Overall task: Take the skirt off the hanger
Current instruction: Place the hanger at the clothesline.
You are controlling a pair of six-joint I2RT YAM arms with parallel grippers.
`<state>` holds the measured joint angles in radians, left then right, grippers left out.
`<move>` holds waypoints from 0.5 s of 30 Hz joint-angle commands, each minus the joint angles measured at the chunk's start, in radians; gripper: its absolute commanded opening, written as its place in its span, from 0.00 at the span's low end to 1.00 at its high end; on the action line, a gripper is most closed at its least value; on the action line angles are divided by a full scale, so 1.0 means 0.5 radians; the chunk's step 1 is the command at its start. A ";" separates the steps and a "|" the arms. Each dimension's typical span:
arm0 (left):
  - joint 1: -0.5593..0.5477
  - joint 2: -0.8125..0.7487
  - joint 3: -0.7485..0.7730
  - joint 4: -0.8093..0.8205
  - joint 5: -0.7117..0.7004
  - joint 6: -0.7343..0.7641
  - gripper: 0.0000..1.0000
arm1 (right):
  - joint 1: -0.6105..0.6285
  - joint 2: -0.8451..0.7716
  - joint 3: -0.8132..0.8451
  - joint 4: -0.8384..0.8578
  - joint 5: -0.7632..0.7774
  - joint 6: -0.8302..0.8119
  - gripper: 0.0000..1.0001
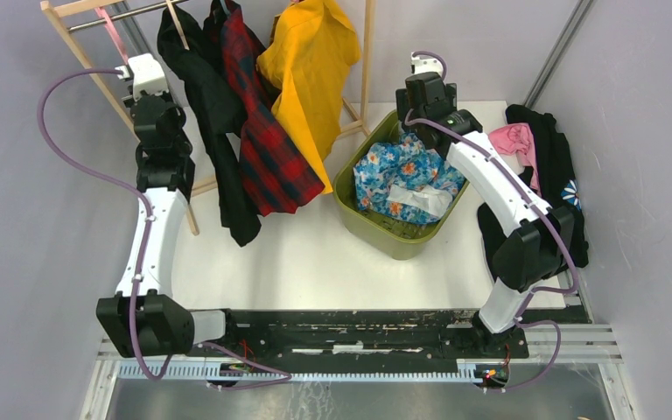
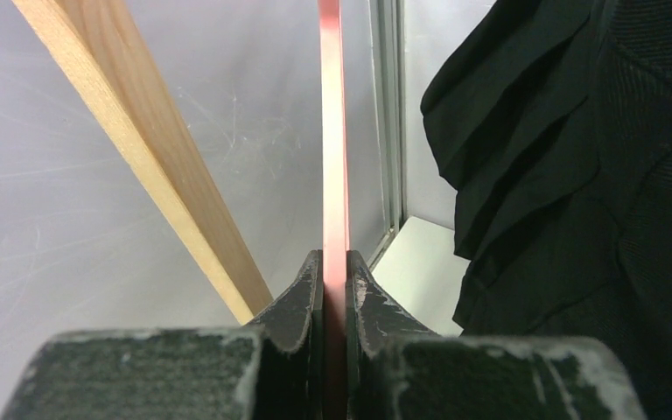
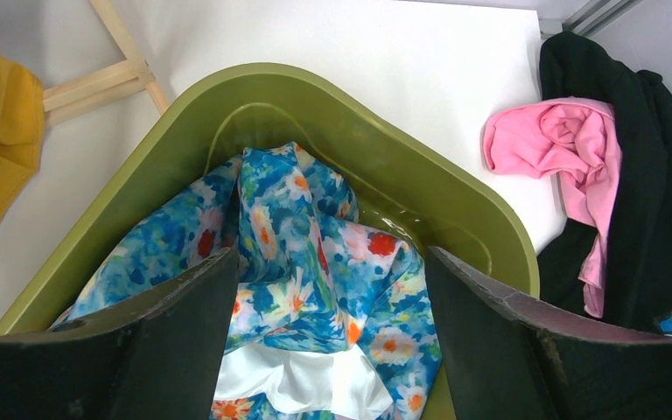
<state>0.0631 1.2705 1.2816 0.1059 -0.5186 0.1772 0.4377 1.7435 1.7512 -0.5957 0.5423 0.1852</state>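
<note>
Blue floral skirt [image 3: 315, 254] lies bunched in the green bin [image 3: 455, 201] on the table [image 1: 297, 262], well apart from the pink hanger [image 2: 334, 131] up on the wooden rack [image 1: 87, 66]. The hanger looks bare, so removal judged done; only letting go and withdrawing left. Fingers of left gripper [image 2: 334, 267] pressed together on the hanger strip, pinching it. Fingers of right gripper [image 3: 328, 262] spread wide above the skirt, holding nothing
</note>
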 commanded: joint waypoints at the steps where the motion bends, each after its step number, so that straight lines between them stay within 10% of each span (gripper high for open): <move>1: 0.050 0.047 0.092 0.086 0.068 -0.158 0.03 | -0.028 -0.118 -0.004 0.072 -0.016 0.025 0.83; 15: 0.074 0.041 -0.038 0.014 0.038 -0.238 0.03 | -0.080 -0.146 -0.089 0.063 -0.046 0.087 0.82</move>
<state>0.0906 1.3125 1.2896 0.1520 -0.4786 0.1085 0.4038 1.7100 1.7184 -0.5945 0.5224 0.2096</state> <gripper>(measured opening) 0.108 0.827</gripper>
